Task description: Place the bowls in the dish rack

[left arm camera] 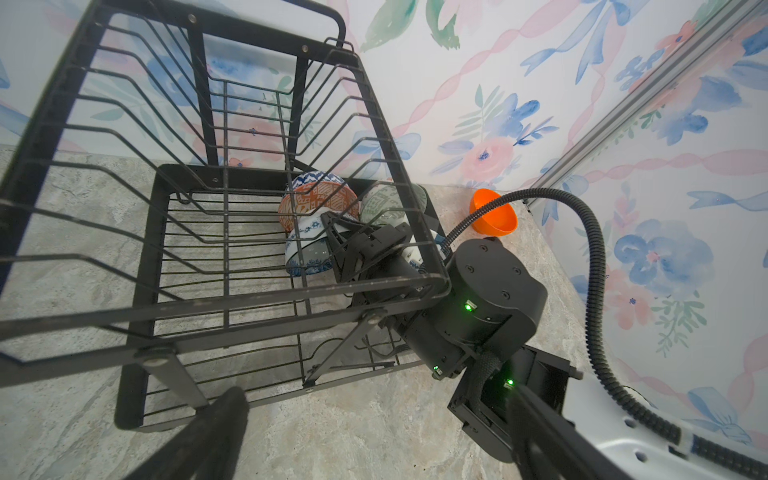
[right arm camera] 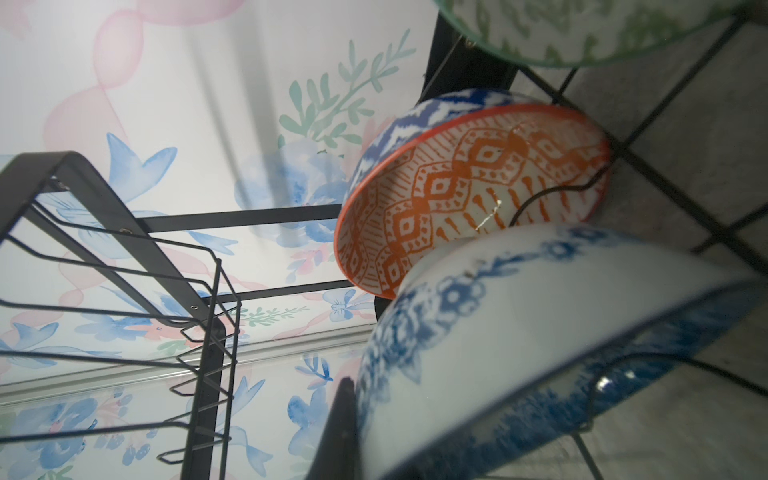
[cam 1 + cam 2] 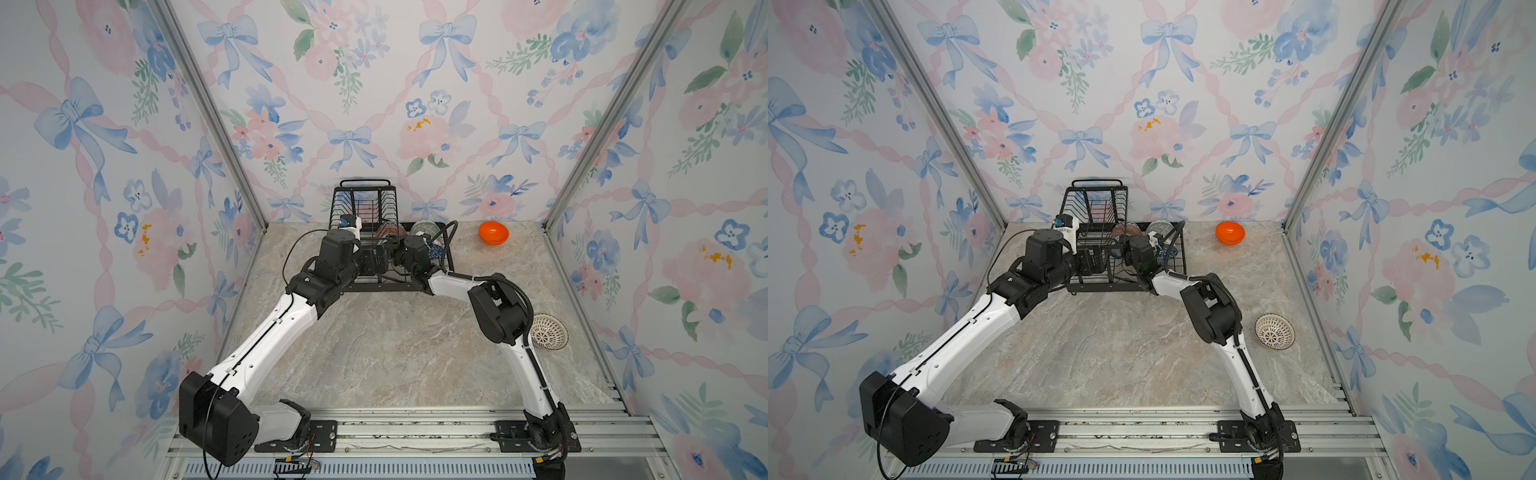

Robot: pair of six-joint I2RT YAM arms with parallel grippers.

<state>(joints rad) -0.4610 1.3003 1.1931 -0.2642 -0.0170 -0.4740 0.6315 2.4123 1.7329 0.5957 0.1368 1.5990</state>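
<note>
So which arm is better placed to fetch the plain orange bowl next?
Probably the right. The orange bowl sits right of the dish rack, on that arm's side. The right end effector is shut on the blue floral bowl, so must release first; the left end effector is open but farther off.

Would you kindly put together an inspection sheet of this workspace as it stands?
Surface: marble-look tabletop, no spills seen.
Job's things: dish rack at the back; orange-patterned bowl, grey-green bowl and blue floral bowl inside its base; plain orange bowl and lattice bowl on the tabletop.
Clutter: nothing seen.
Grippers: left gripper open, empty; right gripper shut on the blue floral bowl's rim.
Cables: corrugated conduit along the right arm; thin cable looping beside the left arm.
Surroundings: floral wallpaper on three sides; aluminium rail in front.
</note>
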